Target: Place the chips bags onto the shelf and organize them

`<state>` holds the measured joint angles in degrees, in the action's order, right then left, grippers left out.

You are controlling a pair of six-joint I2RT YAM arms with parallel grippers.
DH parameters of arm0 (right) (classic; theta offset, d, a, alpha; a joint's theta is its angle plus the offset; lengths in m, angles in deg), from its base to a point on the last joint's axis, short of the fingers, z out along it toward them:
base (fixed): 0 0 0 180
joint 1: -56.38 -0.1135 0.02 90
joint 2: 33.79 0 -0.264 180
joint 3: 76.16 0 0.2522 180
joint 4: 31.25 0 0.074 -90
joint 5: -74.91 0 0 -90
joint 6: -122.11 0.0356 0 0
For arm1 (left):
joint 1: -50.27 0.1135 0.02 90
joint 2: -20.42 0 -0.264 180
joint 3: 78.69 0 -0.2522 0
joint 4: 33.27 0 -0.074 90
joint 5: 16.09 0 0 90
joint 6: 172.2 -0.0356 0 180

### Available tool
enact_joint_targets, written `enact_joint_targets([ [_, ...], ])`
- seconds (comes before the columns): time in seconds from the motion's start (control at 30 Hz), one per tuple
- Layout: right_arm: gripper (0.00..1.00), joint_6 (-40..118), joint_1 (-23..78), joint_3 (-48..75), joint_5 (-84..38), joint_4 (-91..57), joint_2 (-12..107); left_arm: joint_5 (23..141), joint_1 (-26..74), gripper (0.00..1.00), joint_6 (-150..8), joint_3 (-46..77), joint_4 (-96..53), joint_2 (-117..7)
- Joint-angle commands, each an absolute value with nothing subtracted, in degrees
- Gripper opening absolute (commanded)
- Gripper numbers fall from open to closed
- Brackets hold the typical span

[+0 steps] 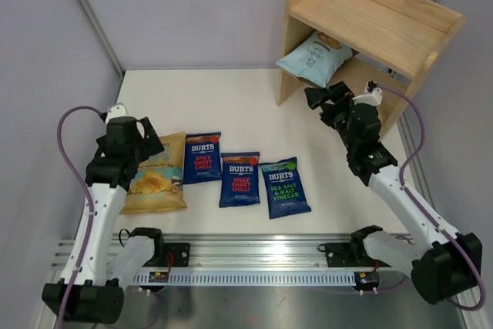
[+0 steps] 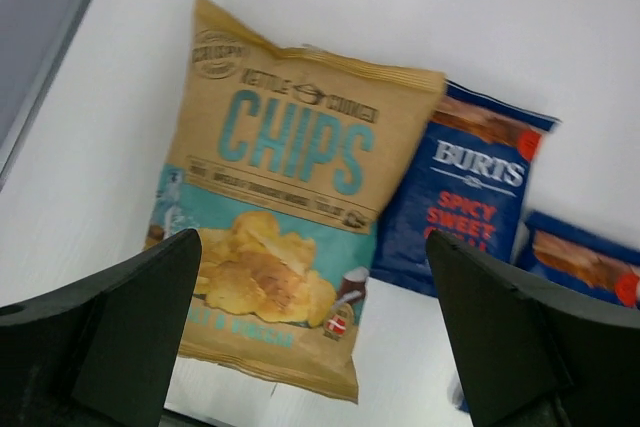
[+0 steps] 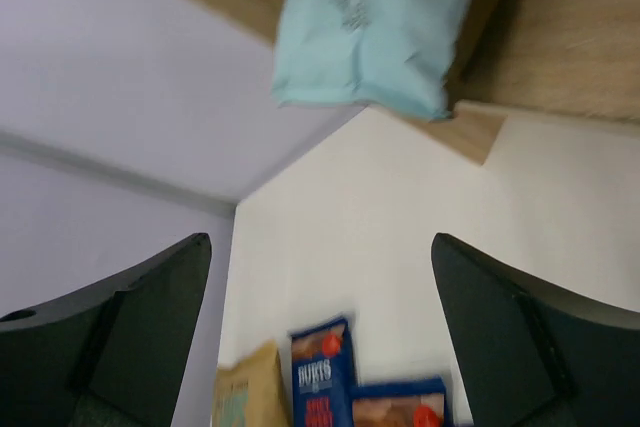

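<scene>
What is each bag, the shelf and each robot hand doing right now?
shelf, standing upright.
pale-blue bag, on the shelf's lower tier, poking out in front.
yellow Chips bag, flat on the table, face up.
left red Burts bag, flat, face up.
middle red Burts bag, flat, face up.
green Burts bag, flat, face up.
left gripper, open, empty.
right gripper, open, empty.

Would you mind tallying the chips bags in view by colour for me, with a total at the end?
Dark-blue bags: 3
Pale-blue bag: 1
Yellow-and-teal bag: 1
Total: 5
</scene>
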<state>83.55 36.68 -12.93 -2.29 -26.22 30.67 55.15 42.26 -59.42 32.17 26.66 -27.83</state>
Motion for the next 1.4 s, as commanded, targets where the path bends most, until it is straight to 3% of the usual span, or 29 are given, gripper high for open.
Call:
enact_joint_targets([
  [0.0,0.99,72.20,36.78,-15.55,-20.07,-27.77,22.30,62.04,50.24,0.99,-58.12,31.56,23.82,-31.69],
  [0.23,0.99,65.25,36.78,-21.87,-43.81,-25.40,11.57,57.56,59.22,0.99,-56.71,33.05,22.07,-35.38],
  [0.5,1.00,62.69,36.78,-26.90,-59.02,-33.05,9.80,78.03,70.21,0.99,-60.31,25.51,9.33,-42.58],
  [0.73,0.99,60.94,36.78,-25.76,-56.76,-26.02,11.12,89.10,78.82,0.99,-68.32,25.49,5.99,-49.01],
  [0.83,0.99,59.80,36.78,-25.23,-53.95,-23.21,10.33,100.18,81.64,0.99,-70.77,28.22,-0.78,-50.59],
  [1.07,1.00,59.97,35.38,-25.67,-54.54,-23.73,9.80,112.91,84.63,0.99,-77.36,23.65,5.52,-62.71],
  [1.27,1.00,60.76,35.11,-25.23,-54.02,-22.68,10.42,103.99,84.81,0.99,-79.30,25.49,6.68,-68.70],
  [1.37,1.00,60.32,34.67,-24.96,-55.07,-22.33,10.33,105.37,85.16,0.99,-80.53,24.88,7.55,-71.77],
])
